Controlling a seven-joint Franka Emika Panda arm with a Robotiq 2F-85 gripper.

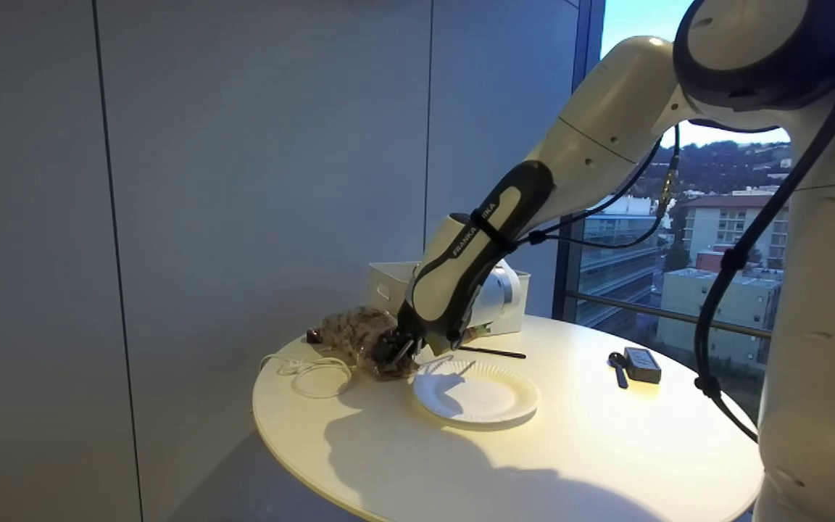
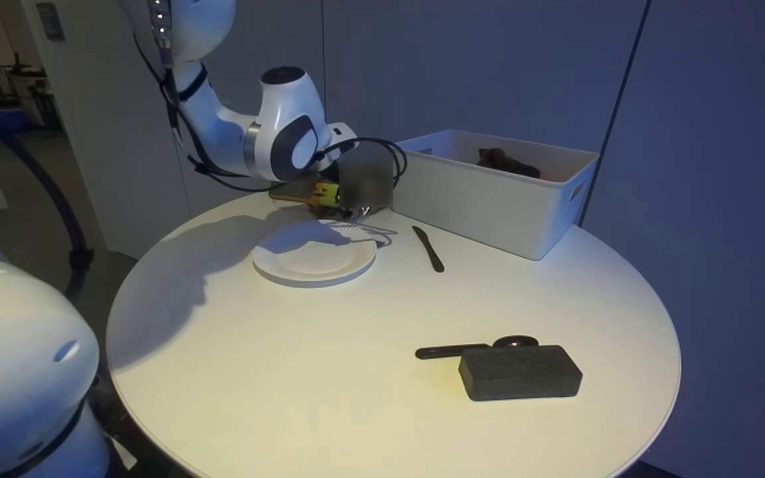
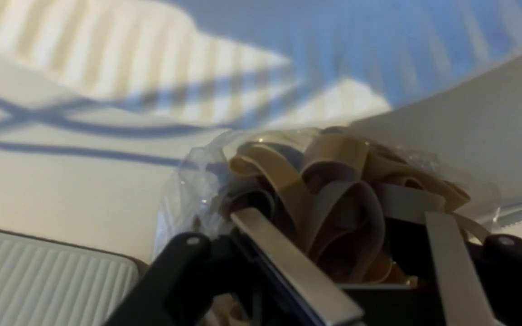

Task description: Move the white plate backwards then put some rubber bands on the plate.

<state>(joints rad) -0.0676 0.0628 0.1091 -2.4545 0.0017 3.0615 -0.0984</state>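
The white plate lies on the round table, and it also shows in an exterior view and at the top of the wrist view. The tan rubber bands are in a clear plastic bag beside the plate's rim; the bag also shows in an exterior view. My gripper is open, its two fingers spread wide among the rubber bands at the bag's mouth. Bands show between the fingers. In an exterior view the arm and gripper mostly hide the bag.
A white basket with a brown item inside stands behind. A black knife lies between basket and plate. A black spoon and a dark block lie farther off. A white cable lies near the bag.
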